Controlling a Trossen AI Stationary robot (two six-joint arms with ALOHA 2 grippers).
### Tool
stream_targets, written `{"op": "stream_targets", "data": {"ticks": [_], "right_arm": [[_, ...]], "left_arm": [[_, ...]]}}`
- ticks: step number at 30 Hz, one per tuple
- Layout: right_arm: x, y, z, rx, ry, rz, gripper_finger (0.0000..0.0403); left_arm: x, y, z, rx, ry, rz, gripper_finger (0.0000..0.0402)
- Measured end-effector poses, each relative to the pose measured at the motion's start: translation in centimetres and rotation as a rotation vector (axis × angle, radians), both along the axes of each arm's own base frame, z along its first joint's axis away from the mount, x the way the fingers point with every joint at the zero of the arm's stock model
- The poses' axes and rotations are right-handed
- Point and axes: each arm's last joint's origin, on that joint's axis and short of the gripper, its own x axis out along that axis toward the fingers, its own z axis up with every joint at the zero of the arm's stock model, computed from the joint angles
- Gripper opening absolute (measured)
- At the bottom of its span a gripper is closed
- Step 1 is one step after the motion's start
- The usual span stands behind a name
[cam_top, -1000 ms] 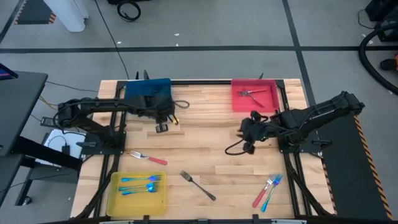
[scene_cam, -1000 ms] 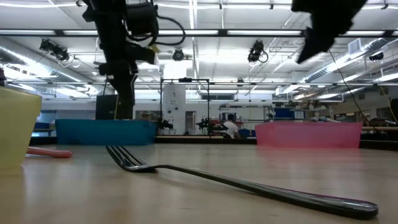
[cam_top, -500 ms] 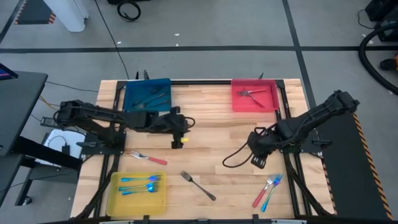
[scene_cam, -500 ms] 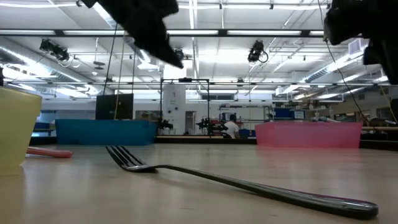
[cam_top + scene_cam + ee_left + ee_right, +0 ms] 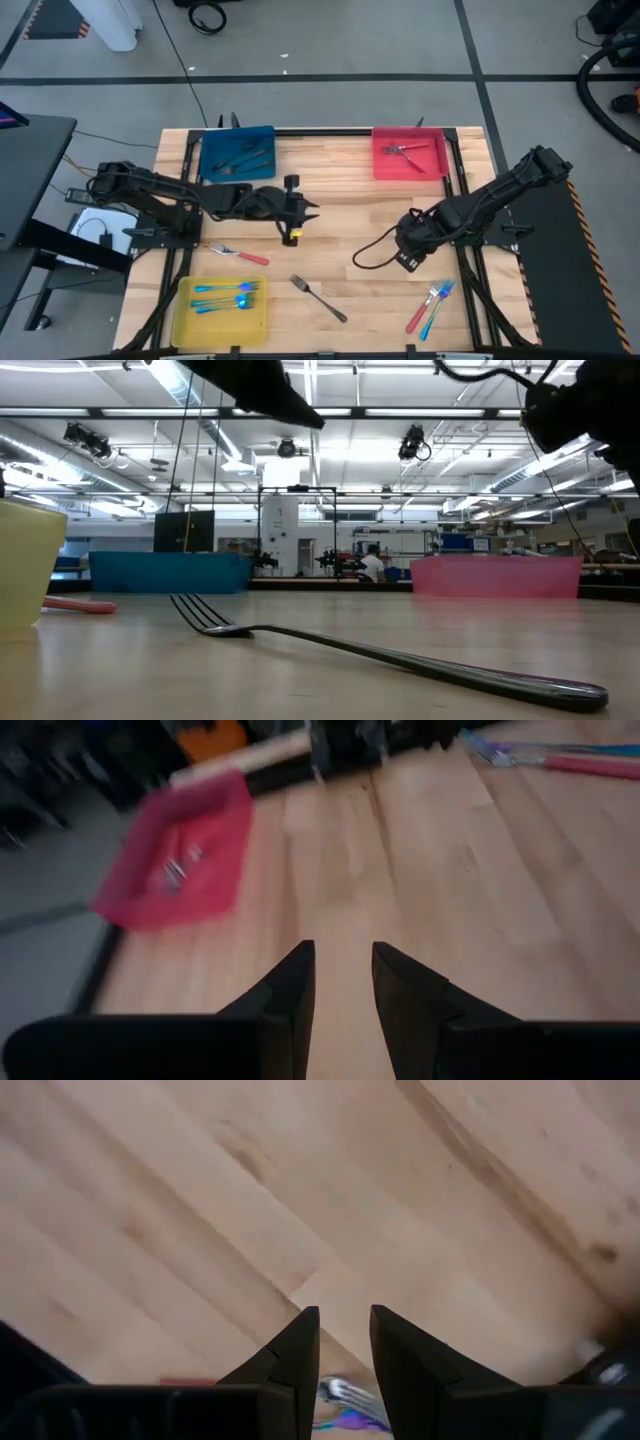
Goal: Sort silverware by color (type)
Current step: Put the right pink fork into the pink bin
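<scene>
Both the left end effector (image 5: 296, 211) and the right end effector (image 5: 404, 259) hang empty above the desk (image 5: 340, 190), fingers slightly spread, near a grey fork (image 5: 318, 298).

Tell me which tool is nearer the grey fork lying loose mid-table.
Left. The left tool hangs just beyond the grey fork, toward the table's middle; the right tool is farther off to its right.
</scene>
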Motion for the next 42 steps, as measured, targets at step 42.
{"op": "stream_targets", "data": {"ticks": [42], "right_arm": [[-1.6,13.0,-6.5,0.154,0.127,-0.603,0.0096]], "left_arm": [[0.2,4.0,0.3,0.126,-0.005,0.064,0.0102]]}}
